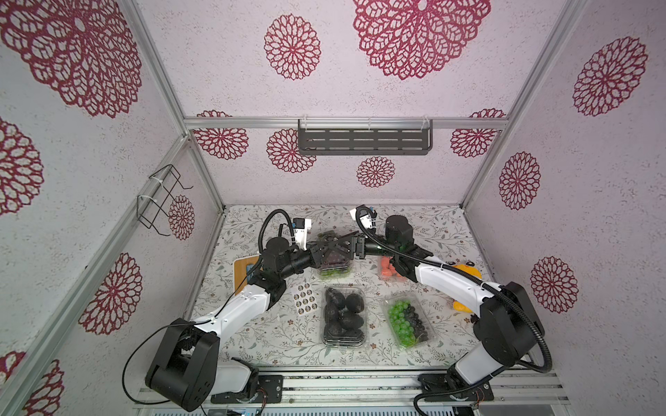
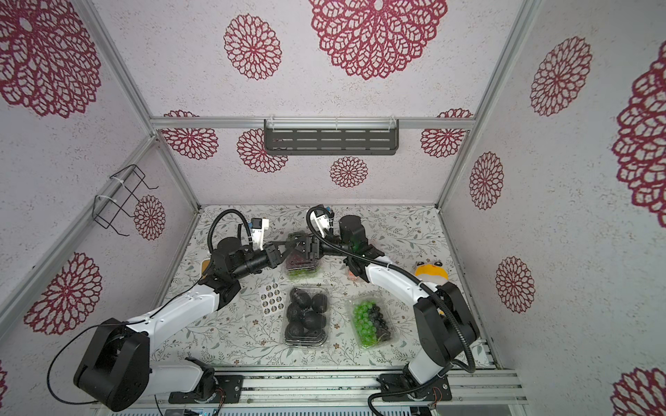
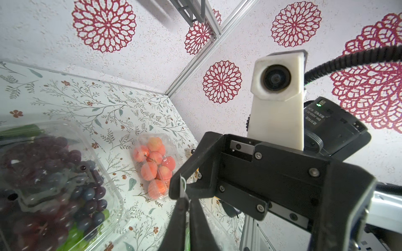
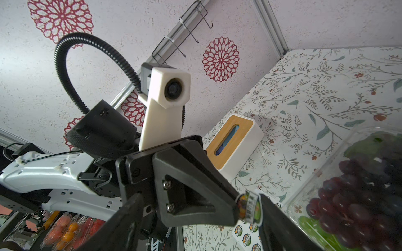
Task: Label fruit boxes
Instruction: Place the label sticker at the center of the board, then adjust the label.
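While the left gripper [image 4: 239, 205] is clamped shut on a small round sticker [image 4: 250, 206], the risks run left to right across the top views.

Far left, the white box w/ wooden lid [image 1: 247, 268] is partly hidden under the left arm, so a low swing of the elbow could knock it. Next right, the sticker sheet [image 1: 306, 297] lies loose on the table. It's light, so a passing finger could drag it.

Upper centre, both grippers meet over the dark purple grape box [image 1: 333, 268]. The right gripper [image 1: 337, 249] has its jaws spread wide and grips nothing, but one of its fingers touches the sticker.

- Can't tell which face carries the glue.
- Main risk, prob.: on separation the sticker clings to that finger, tears, or folds onto itself. It looks curled in the right wrist view.
- The fingers are v. close, so a small misalignment means a collision.

Lower centre sits the black fruit box [image 1: 344, 315]. Right of the grippers, the orange-red fruit box [image 1: 387, 272] is half under the right arm. The green-and-black grape box [image 1: 411, 318] is at lower right.

No label is visible on any lid. The clamshell lids look thin, so pressing hard could dent one or slide the box.
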Controlling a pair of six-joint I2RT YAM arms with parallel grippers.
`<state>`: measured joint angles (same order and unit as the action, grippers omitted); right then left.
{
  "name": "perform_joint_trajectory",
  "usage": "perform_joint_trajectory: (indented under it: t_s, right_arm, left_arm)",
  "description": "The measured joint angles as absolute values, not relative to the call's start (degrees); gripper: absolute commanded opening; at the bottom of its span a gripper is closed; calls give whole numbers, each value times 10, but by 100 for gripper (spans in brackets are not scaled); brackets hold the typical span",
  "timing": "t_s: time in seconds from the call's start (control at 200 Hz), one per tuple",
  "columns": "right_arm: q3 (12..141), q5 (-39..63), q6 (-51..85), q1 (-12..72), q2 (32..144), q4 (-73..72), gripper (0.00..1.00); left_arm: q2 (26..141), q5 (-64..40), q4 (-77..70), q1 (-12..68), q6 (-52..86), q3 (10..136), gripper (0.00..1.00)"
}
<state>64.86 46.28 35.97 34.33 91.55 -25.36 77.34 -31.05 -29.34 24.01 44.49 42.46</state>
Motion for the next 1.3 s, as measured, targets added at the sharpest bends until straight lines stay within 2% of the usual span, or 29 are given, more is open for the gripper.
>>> perform_joint_trajectory:
  t_s: [0.51, 0.55, 0.685, 0.846, 1.121, 1.226, 1.301]
  right_arm:
    - [649, 437, 350, 341, 930, -247, 84]
    - [649, 437, 351, 341, 931, -248, 84]
    - [649, 438, 352, 340, 931, -256, 84]
    - [649, 438, 355, 341, 931, -257, 85]
    - [649, 438, 355, 343, 931, -255, 85]
    - [649, 438, 354, 347, 931, -254, 85]
    - [649, 438, 354, 350, 931, -254, 86]
  left_arm:
    - [769, -313, -289, 240, 450, 421, 0]
    - [767, -303, -274, 240, 446, 421, 10]
    - [765, -288, -247, 240, 434, 421, 18]
    - [769, -286, -243, 240, 431, 424, 32]
    - [780, -289, -260, 240, 434, 426, 34]
    - [784, -288, -266, 240, 435, 426, 28]
    - [786, -286, -267, 240, 436, 426, 21]
